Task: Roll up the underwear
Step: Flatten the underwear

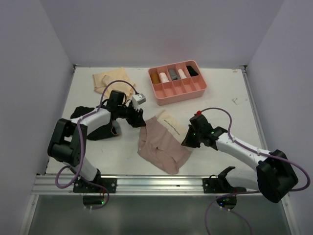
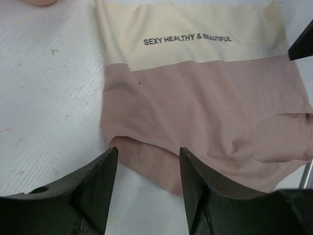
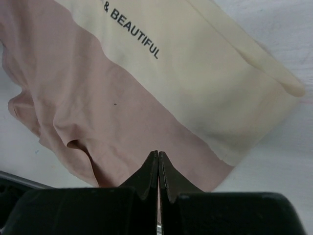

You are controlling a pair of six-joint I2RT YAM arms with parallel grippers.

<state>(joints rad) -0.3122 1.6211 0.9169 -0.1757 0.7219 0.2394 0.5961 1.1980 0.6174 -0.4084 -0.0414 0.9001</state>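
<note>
Nearest the lens in the right wrist view, the right gripper (image 3: 158, 154) is found with its fingers pressed together, poised over the right edge of the pink underwear (image 3: 98, 98); no cloth is seen between them. In the left wrist view the left gripper (image 2: 147, 152) is partly open above the opposite edge, and nothing is held.

The pink garment lies flat on the worktop (image 1: 230, 112) between the two arms, with the cream lettered waistband toward the tray (image 1: 166, 100). The black underwear (image 1: 100, 131) lies bunched under the left arm, and the tan underwear (image 1: 110, 78) lies at the far left, well apart.

The step in hand is judged to be the first grasp before rolling. It is recommended that the cloth be pinched at its very edge, only one layer being lifted. The creased hem should be smoothed first, and the roll should be kept square to the waistband so that it does not skew.
</note>
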